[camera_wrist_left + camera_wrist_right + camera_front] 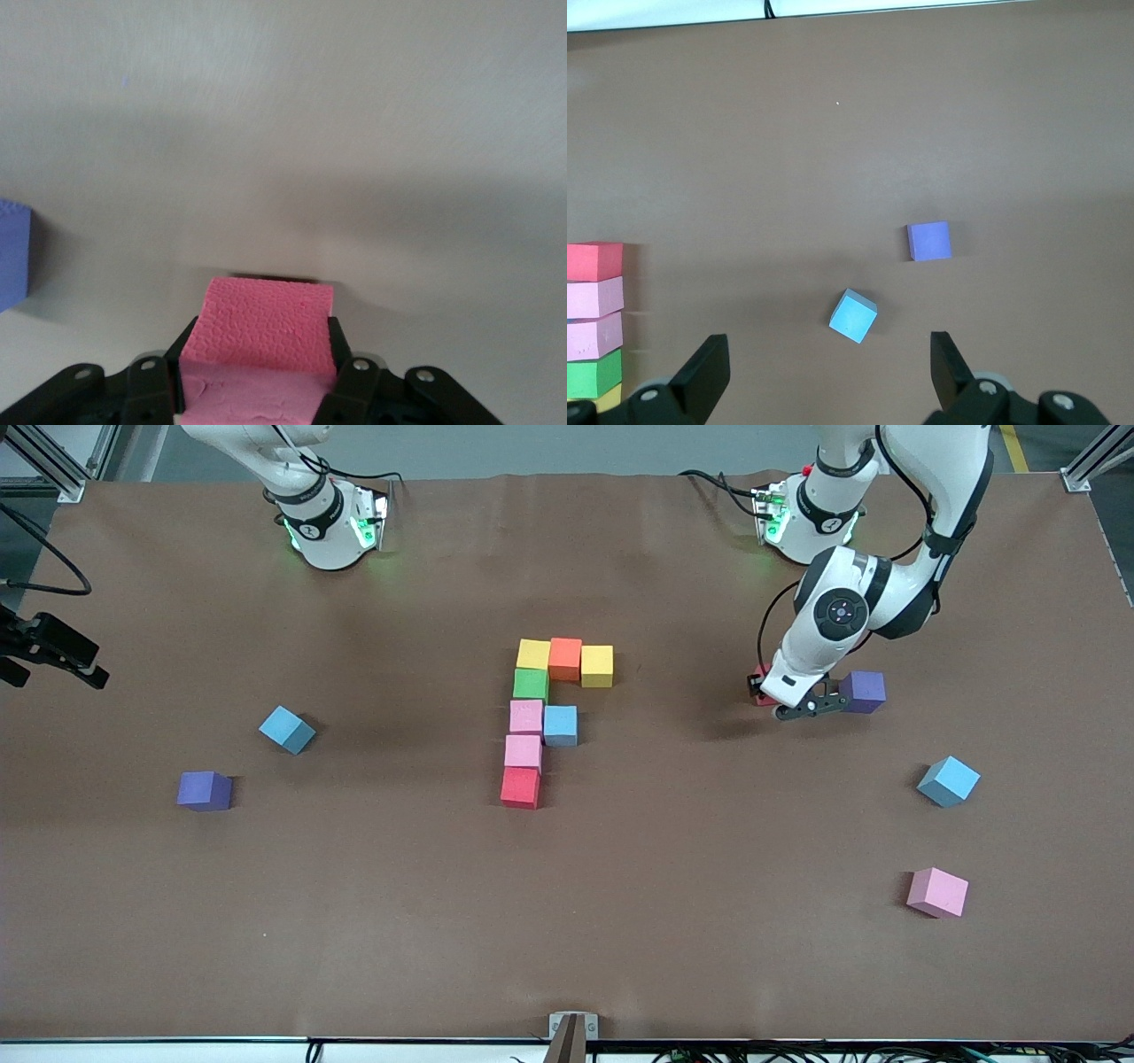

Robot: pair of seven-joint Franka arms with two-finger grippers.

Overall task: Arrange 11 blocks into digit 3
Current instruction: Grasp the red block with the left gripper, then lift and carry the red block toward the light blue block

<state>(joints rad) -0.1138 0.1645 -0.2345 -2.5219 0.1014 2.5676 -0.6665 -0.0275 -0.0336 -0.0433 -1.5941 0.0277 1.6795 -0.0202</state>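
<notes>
My left gripper [793,707] is down at the table toward the left arm's end, shut on a red block [762,686]. In the left wrist view its fingers [189,345] press both sides of that block [266,319]. Mid-table stands a partial figure of touching blocks: yellow [533,654], orange [565,658], yellow [597,665], green [531,683], pink [526,716], light blue [560,724], pink [523,751], red [520,786]. My right gripper [826,359] hangs open high over the table, above a loose light blue block [852,316].
A purple cube [864,691] sits right beside the left gripper. Loose blocks lie about: light blue [286,729] and purple [204,790] toward the right arm's end, light blue [948,780] and pink [937,891] toward the left arm's end.
</notes>
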